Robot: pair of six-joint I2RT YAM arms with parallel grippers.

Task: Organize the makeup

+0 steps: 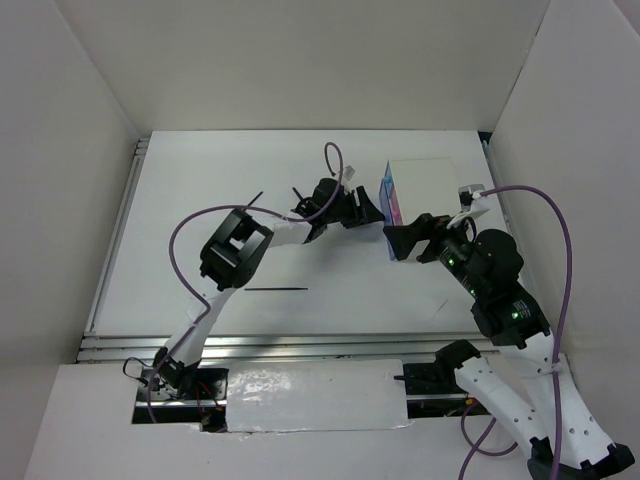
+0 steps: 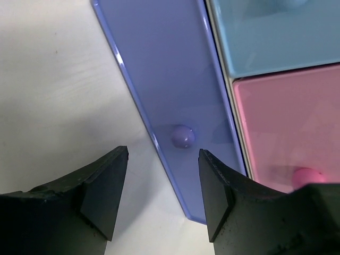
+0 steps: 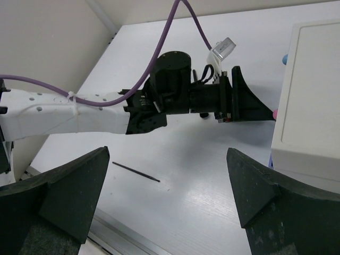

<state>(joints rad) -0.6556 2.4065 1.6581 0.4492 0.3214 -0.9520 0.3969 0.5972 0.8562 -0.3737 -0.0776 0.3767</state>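
Note:
A thin black pencil (image 1: 275, 289) lies on the table in front of the arms and also shows in the right wrist view (image 3: 135, 172). Another thin black stick (image 1: 256, 200) lies by the left arm's elbow. The compacts and the red-and-black sticks are out of view. My left gripper (image 1: 366, 206) is open and empty at the front of the white drawer box (image 1: 425, 182). In its own view the left gripper (image 2: 163, 159) has the violet drawer's knob (image 2: 183, 136) just beyond its fingertips. My right gripper (image 1: 408, 241) is wide open and empty beside the box's near corner, and its own view (image 3: 169, 159) shows nothing between the jaws.
The box has a violet drawer front (image 2: 170, 79), a blue drawer (image 2: 276, 32) and a pink drawer (image 2: 292, 117) with a pink knob (image 2: 305, 176). White walls enclose the table on three sides. The left arm (image 3: 79, 114) stretches across the middle.

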